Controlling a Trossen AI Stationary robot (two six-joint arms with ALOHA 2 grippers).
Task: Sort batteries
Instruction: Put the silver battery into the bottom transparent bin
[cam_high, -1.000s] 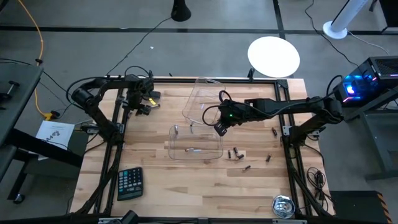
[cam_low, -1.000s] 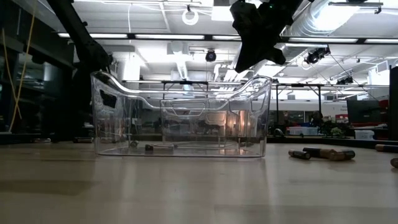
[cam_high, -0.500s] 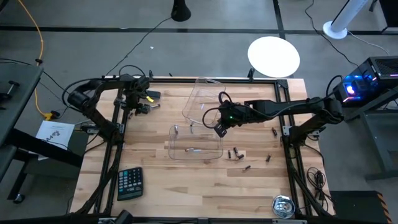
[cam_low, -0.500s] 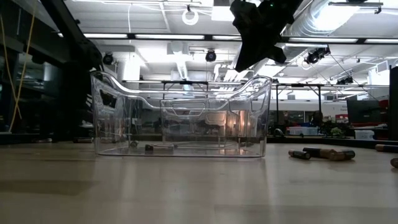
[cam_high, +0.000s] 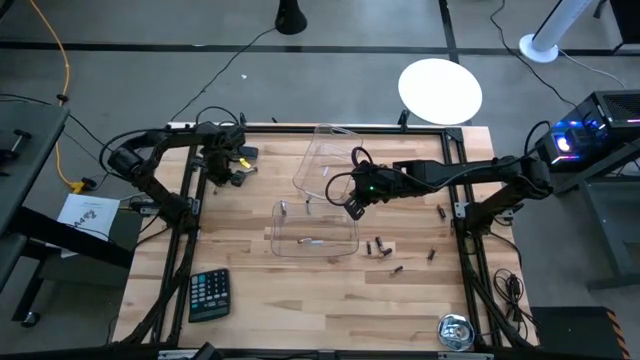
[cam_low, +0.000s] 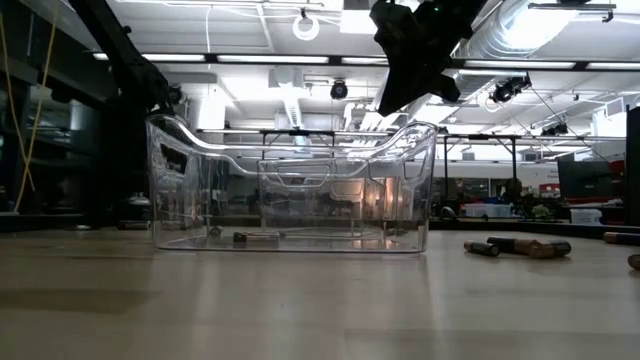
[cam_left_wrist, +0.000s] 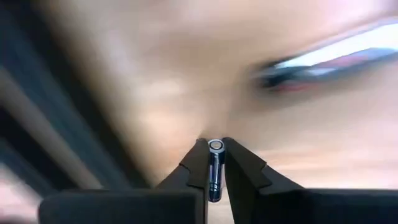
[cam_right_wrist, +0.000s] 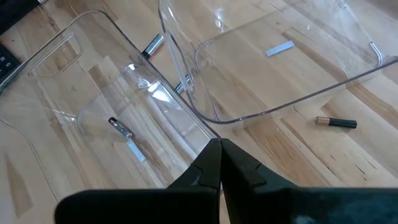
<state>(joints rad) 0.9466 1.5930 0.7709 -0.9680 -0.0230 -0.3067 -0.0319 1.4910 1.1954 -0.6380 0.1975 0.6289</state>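
My left gripper (cam_high: 230, 170) (cam_left_wrist: 216, 147) stands over the table's far left part, pointing down, shut on a thin silvery battery (cam_left_wrist: 214, 174). My right gripper (cam_high: 351, 208) (cam_right_wrist: 220, 144) hangs shut with nothing in it, above the gap between two clear trays. The near tray (cam_high: 315, 240) holds a battery (cam_right_wrist: 121, 127). The far tray (cam_high: 322, 160) sits askew behind it. Several loose batteries (cam_high: 380, 247) lie flat on the wood right of the near tray, and another battery (cam_right_wrist: 336, 122) lies by the far tray. My left gripper pinches the battery between its two fingers, which lie along its length. The battery's round end (cam_left_wrist: 216, 145) shows at the fingertips and its body runs back between the fingers. The battery is still down at the table.
A calculator (cam_high: 209, 295) lies near the table's front left corner and a round tape measure (cam_high: 455, 332) at the front right. The trays' walls (cam_low: 290, 190) stand under my right gripper (cam_low: 386, 106). Bare wood stretches along the near edge.
My left arm has shifted a little at the table's far left and its wrist has turned slightly. My right arm has kept still.
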